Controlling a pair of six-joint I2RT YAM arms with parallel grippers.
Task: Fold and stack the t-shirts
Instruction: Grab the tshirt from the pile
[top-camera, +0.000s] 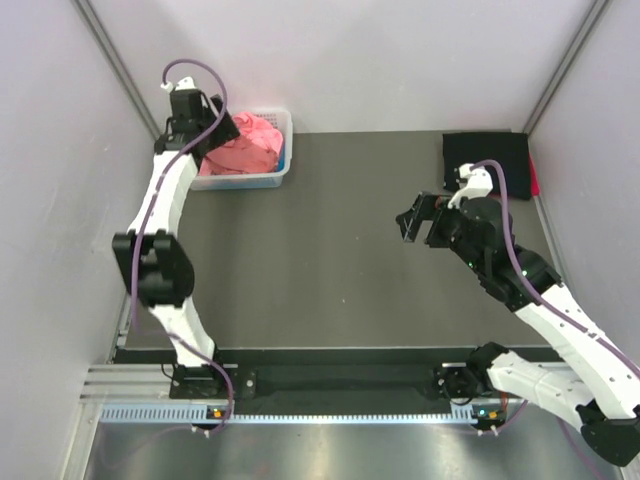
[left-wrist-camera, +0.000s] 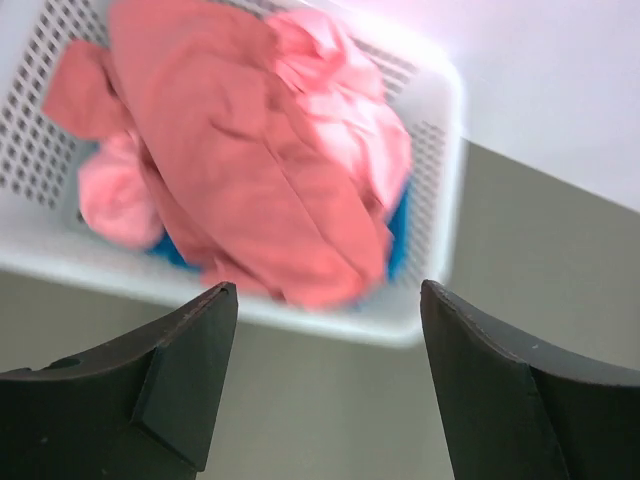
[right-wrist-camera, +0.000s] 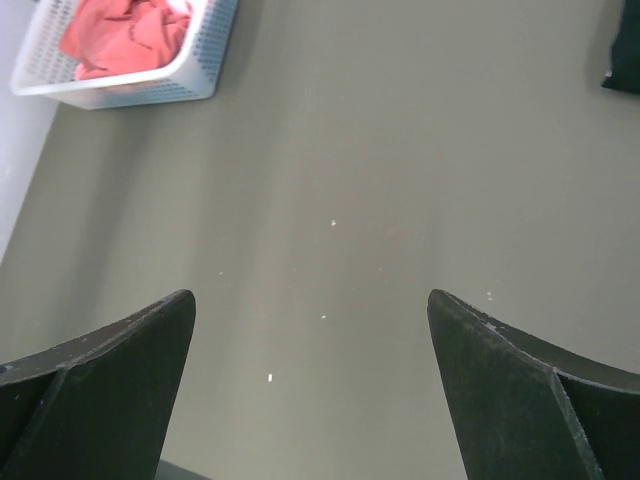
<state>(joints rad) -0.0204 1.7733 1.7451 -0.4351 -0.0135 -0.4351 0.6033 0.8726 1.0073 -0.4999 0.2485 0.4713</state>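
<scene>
The salmon-red cotton t-shirt (left-wrist-camera: 250, 180) lies crumpled together with a paler pink t-shirt (left-wrist-camera: 345, 110) in the white plastic lattice basket (left-wrist-camera: 440, 170), at the far left corner of the dark grey desk (top-camera: 340, 260). A black t-shirt (top-camera: 485, 158) lies flat at the far right corner, probably folded, though it is too small in the view to be sure. The shirts look light, soft and limp, so they will sag and drag. I would pinch a raised fold or a hem of the top one, not its bulky middle. The left jaws hang wide open above the basket and hold nothing. The right jaws are also wide open and empty, over bare desk. The desk is matte and smooth, with pale walls close on three sides.
</scene>
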